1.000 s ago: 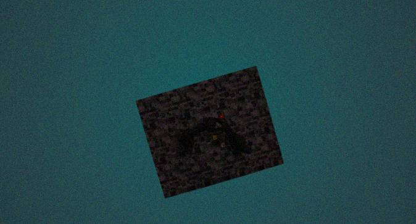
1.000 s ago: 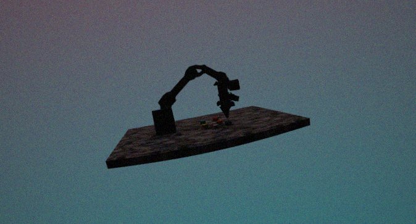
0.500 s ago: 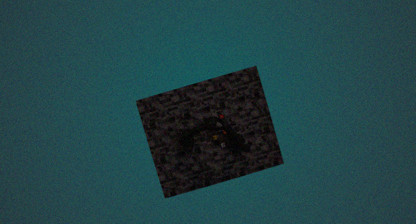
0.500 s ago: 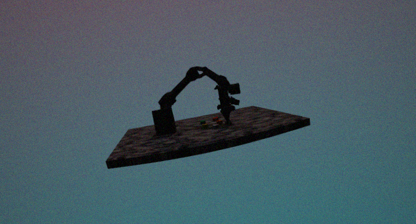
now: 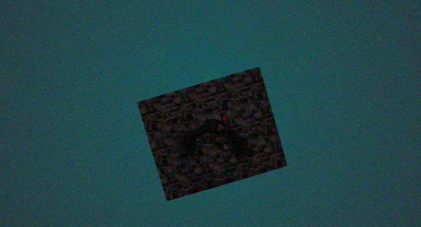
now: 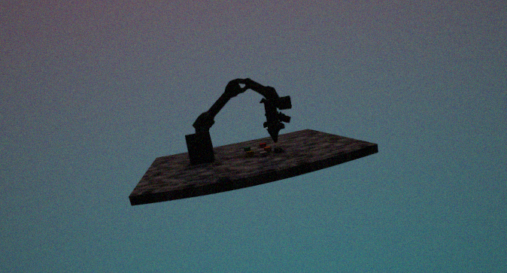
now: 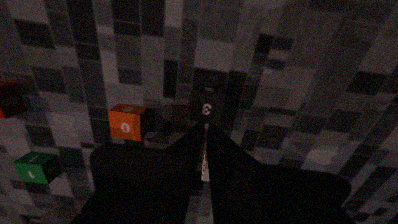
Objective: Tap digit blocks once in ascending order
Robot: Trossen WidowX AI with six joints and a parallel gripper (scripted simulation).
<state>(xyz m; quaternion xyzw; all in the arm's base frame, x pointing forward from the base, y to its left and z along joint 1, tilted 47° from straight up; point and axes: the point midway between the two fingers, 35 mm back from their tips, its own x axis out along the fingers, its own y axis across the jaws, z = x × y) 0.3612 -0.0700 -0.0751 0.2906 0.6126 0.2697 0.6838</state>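
Observation:
My gripper (image 6: pixel 275 141) (image 7: pixel 205 127) is shut and empty. Its tips hang a little above the black block (image 6: pixel 278 150) (image 7: pixel 206 100), with a gap in the exterior view. This block shows a pale digit that looks like a 3. The orange block (image 6: pixel 267 148) (image 7: pixel 127 122) shows a 0 and the green block (image 6: pixel 247 149) (image 7: pixel 37 168) a 1. The red block (image 5: pixel 224 118) (image 6: pixel 262 144) (image 7: pixel 10 100) is cut by the left edge of the wrist view. A yellow block (image 6: pixel 250 153) and a whitish block (image 6: pixel 263 153) stand nearby; their digits are unreadable.
The blocks stand in a loose cluster on the dark patterned table (image 5: pixel 175 183) (image 6: pixel 180 179), between the arm's base (image 6: pixel 200 149) and the gripper. The orange block is the black block's neighbour on the left in the wrist view. The picture is very dark.

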